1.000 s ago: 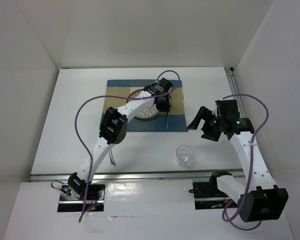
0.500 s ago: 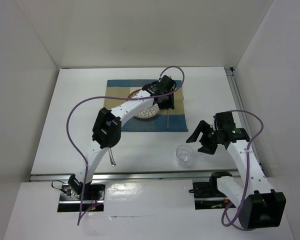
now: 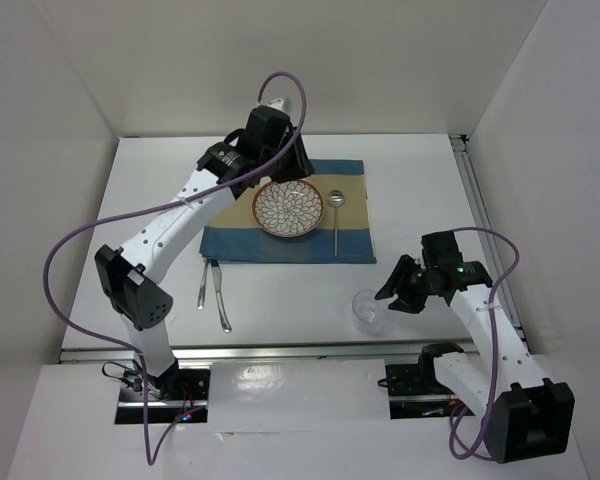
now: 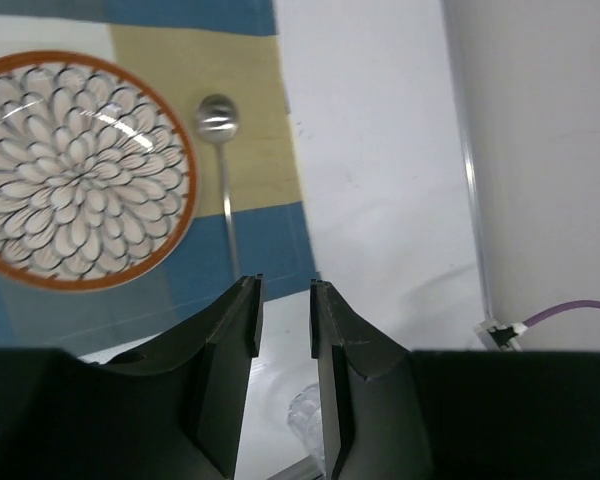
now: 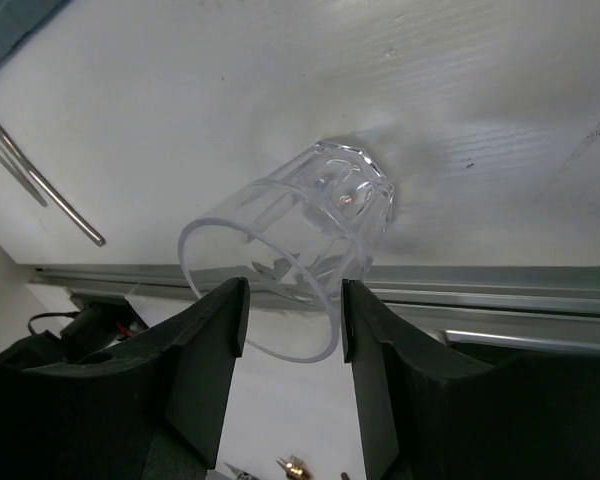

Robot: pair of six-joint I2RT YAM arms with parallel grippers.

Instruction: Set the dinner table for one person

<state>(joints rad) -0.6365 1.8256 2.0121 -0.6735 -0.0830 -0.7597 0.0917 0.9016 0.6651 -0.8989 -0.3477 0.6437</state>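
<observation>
On the white dinner table [image 3: 150,210] lies a blue-and-tan striped placemat [image 3: 350,245]. On it sit a patterned plate with an orange rim [image 3: 289,210] and, to its right, a spoon [image 3: 336,215]. Both also show in the left wrist view, the plate [image 4: 75,205] and the spoon [image 4: 220,150]. My left gripper [image 3: 296,168] hangs above the mat's far edge, its jaws [image 4: 285,285] a little apart and empty. A clear glass [image 3: 368,310] stands near the front edge. My right gripper [image 3: 395,292] is open just right of it, the glass [image 5: 300,235] right ahead of its jaws [image 5: 292,300].
Two pieces of metal cutlery [image 3: 212,290] lie on the table in front of the mat's left corner; their handles show in the right wrist view [image 5: 35,175]. A metal rail [image 3: 280,348] runs along the front edge, another along the right edge [image 3: 475,215].
My left gripper has risen and drawn back from the spoon, which stays on the mat; its arm swung left, uncovering the cutlery. My right gripper has moved down and toward the front edge, to the glass.
</observation>
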